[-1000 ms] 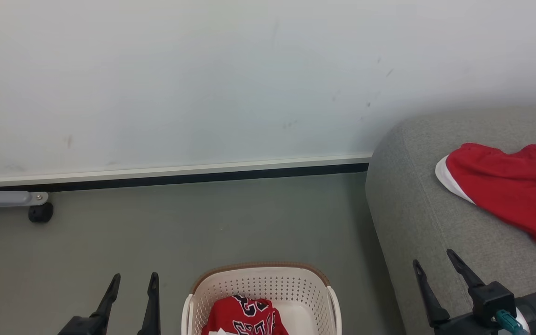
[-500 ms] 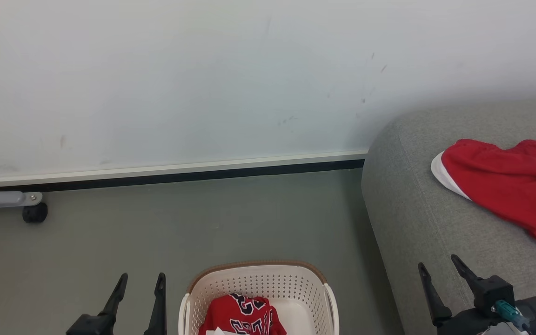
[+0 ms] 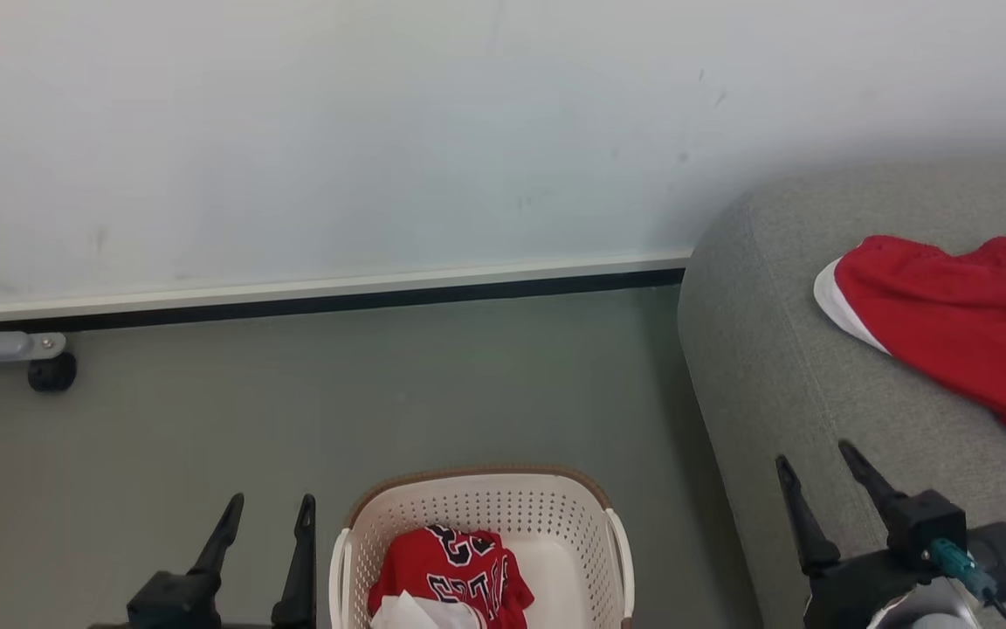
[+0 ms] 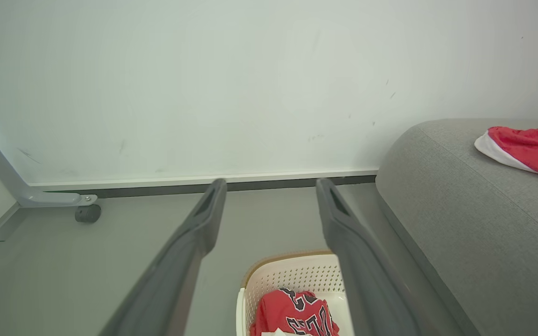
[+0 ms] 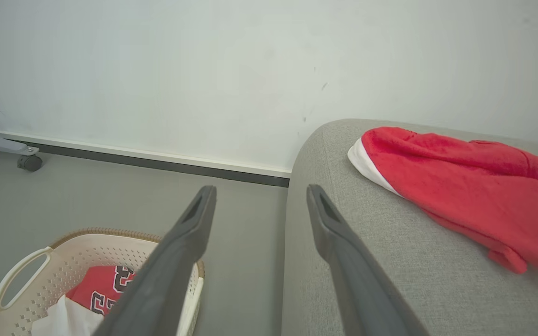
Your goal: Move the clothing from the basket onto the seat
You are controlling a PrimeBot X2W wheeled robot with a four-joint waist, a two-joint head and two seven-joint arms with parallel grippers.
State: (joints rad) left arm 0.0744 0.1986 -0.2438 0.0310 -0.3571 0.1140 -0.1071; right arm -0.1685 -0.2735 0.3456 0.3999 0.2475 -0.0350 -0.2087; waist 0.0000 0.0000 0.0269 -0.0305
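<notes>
A cream perforated basket [image 3: 586, 524] with a brown rim stands on the floor at the bottom centre, holding a red jersey [image 3: 446, 572] with dark white-edged numerals; the basket [image 5: 68, 266] and jersey [image 4: 292, 315] also appear in the wrist views. A second red garment [image 3: 957, 319] with a white band lies spread on the grey sofa [image 3: 782, 384] at the right. My left gripper [image 3: 269, 504] is open, empty, just left of the basket. My right gripper [image 3: 813, 456] is open, empty, above the sofa's front edge, short of the garment [image 5: 460, 186].
A white wall with a dark baseboard [image 3: 337, 301] runs across the back. A grey frame leg with a black caster [image 3: 49, 374] sits at the far left on the grey floor [image 3: 337, 393]. A white cloth [image 3: 416, 611] lies in the basket beside the jersey.
The head camera has tilted, so the whole scene has shifted. The left gripper sits slightly nearer the basket. Both grippers stay open and the clothing lies where it was.
</notes>
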